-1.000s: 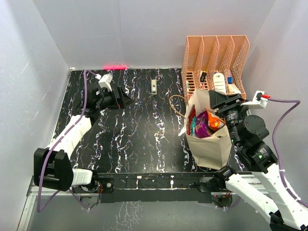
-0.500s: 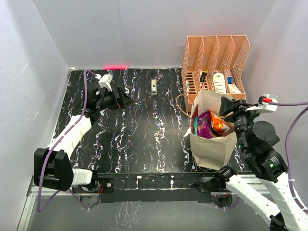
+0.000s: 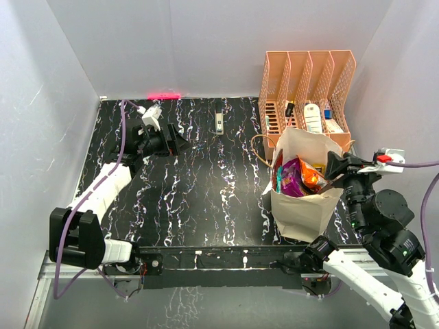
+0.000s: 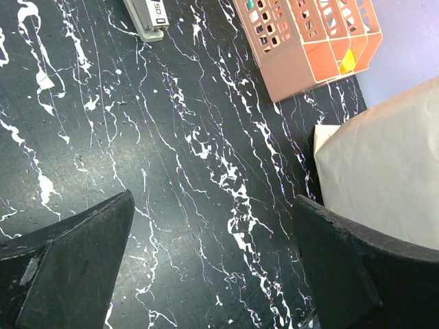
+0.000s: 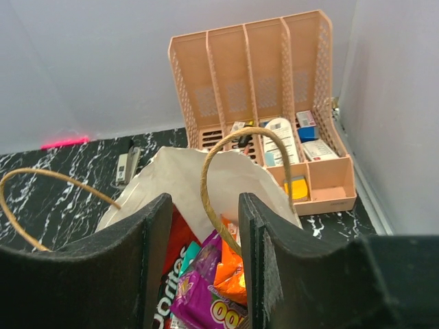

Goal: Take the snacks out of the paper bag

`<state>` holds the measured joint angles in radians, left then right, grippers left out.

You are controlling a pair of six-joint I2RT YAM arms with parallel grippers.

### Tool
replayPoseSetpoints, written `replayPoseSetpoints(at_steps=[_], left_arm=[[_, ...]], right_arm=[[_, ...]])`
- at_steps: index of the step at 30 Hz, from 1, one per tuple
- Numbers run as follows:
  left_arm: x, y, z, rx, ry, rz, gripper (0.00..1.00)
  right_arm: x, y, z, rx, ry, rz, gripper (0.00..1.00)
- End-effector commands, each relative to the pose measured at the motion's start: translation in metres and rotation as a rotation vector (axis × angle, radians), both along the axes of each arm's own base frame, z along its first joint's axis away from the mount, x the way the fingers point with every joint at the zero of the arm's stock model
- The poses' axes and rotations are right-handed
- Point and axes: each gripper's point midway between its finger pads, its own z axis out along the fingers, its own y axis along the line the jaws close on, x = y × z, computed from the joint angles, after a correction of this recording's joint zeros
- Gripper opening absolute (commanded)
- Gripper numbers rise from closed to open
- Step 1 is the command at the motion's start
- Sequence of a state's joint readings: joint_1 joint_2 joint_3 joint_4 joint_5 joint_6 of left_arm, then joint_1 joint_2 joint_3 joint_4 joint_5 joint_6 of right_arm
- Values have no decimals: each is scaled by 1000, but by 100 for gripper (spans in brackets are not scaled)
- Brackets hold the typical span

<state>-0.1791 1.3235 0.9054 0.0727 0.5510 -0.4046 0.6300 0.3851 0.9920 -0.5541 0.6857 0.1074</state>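
The paper bag [image 3: 302, 212] stands upright at the right of the black marbled table, mouth open. Inside it lie the snacks: a purple packet [image 3: 291, 179], an orange one [image 3: 313, 179], and, in the right wrist view, a red packet [image 5: 175, 271] beside the purple [image 5: 206, 305] and orange [image 5: 230, 271] ones. My right gripper [image 3: 336, 166] hovers at the bag's right rim, part open. One cord handle [image 5: 206, 181] loops through the gap of that gripper [image 5: 204, 205], unclamped. My left gripper [image 3: 180, 144] hangs wide open and holds nothing over bare table [image 4: 212, 205], far left of the bag [image 4: 391, 178].
A peach mesh file organiser [image 3: 305, 75] with small bottles and boxes stands right behind the bag, against the back wall. A small grey stapler-like object [image 3: 219, 123] lies at the table's back middle. Grey walls close in on three sides.
My right gripper has moved from over the bag's mouth rightward and nearer, to the right rim, uncovering the packets. The left arm has stayed put.
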Motion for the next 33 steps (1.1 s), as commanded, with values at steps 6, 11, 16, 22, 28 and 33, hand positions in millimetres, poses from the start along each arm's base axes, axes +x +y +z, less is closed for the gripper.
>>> replayPoseSetpoints(at_steps=[6, 11, 16, 22, 28, 33], left_arm=[[3, -7, 18, -23, -40, -30, 97], [3, -7, 18, -23, -40, -30, 97], [3, -7, 19, -25, -40, -31, 97], [3, -8, 19, -29, -40, -33, 97], [3, -7, 19, -30, -40, -32, 97], [2, -8, 20, -31, -41, -34, 97]], right_arm=[[5, 17, 10, 62, -40, 42, 44], [7, 14, 2, 86, -12, -16, 44], [11, 7, -14, 33, 54, -107, 52], [15, 3, -28, -32, 122, -178, 53], [24, 15, -39, -77, 178, -201, 53], [34, 28, -37, -95, 199, -196, 50]])
